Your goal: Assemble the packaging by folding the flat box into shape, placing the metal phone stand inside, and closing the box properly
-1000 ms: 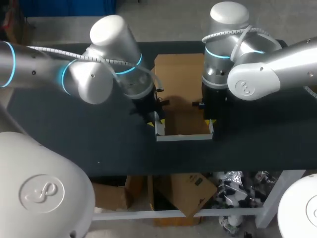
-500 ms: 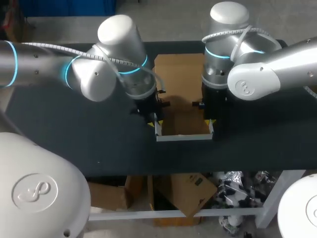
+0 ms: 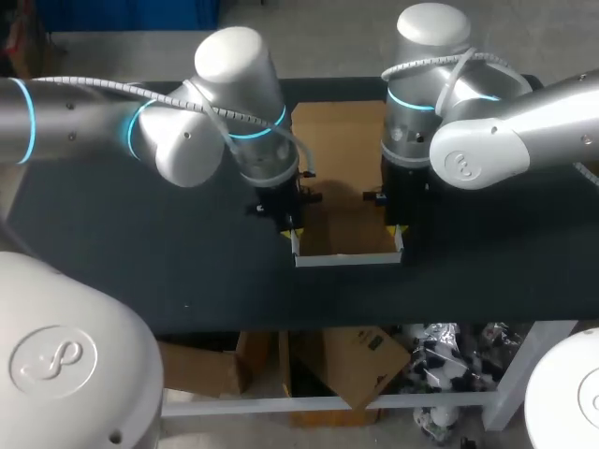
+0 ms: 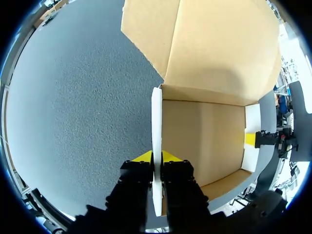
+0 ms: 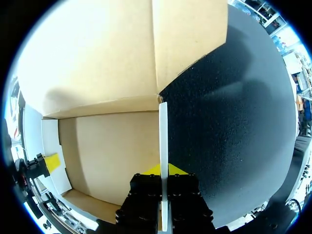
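folding is the step in hand: the shallow brown cardboard box (image 3: 344,238) with white outer faces sits open near the front edge of the dark, finely speckled tabletop (image 3: 140,243), both its side walls upright. your left claw (image 4: 156,157) is clenched on the thin, white-edged left side wall (image 4: 156,117), one yellow tip on each face, and your right claw (image 5: 163,169) grips the right side wall (image 5: 163,131) the same way. the broad lid panel (image 3: 337,140) lies flat behind the tray, creased where it meets the back wall. the board looks matte, smooth and fairly stiff. no metal phone stand shows in any view. next you will likely need to lock these walls so they hold unsupported, then free a claw for the stand.
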Controlling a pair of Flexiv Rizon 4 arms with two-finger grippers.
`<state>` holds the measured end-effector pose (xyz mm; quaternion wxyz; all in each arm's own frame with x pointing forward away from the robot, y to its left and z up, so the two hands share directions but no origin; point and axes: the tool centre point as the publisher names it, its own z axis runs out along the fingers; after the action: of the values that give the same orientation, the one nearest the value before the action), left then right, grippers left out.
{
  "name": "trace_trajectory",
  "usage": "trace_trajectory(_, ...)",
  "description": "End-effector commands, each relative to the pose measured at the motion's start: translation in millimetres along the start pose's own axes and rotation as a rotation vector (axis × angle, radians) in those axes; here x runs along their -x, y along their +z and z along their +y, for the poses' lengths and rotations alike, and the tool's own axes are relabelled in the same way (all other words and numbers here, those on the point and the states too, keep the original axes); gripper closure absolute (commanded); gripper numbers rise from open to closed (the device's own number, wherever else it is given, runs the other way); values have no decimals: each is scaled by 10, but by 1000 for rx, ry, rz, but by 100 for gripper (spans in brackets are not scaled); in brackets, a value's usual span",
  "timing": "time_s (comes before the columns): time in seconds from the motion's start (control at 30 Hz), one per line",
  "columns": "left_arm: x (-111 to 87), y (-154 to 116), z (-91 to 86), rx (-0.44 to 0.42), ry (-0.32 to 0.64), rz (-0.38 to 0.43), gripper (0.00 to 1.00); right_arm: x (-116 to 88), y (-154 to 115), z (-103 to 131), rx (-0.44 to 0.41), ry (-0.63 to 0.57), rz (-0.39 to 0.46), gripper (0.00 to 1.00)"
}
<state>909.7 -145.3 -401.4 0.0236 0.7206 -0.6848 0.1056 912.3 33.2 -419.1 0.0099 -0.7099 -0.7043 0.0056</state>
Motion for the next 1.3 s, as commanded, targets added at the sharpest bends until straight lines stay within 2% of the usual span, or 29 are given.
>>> trace_trajectory(0.03, 11, 8, 10, 1, 7, -10, 90, -1, 0, 2, -2, 0, -3, 100)
trace_trajectory(0.7, 2, 80, 29, 13, 26, -47, 87, -1, 0, 2, -2, 0, -3, 100)
trace_trajectory(0.77, 2, 81, 28, 14, 26, -50, 90, -1, 0, 2, -2, 0, -3, 100)
trace_trajectory(0.83, 2, 81, 27, 14, 25, -53, 100, -1, 0, 2, -2, 0, -3, 100)
trace_trajectory(1.23, -23, 50, 59, -11, 44, -83, 100, -11, -31, -4, 8, -11, -3, 100)
trace_trajectory(1.27, -25, 49, 60, -12, 44, -84, 100, -20, -47, -10, 12, -19, -4, 90)
trace_trajectory(1.3, -27, 49, 61, -12, 45, -84, 100, -27, -62, -15, 15, -23, -3, 64)
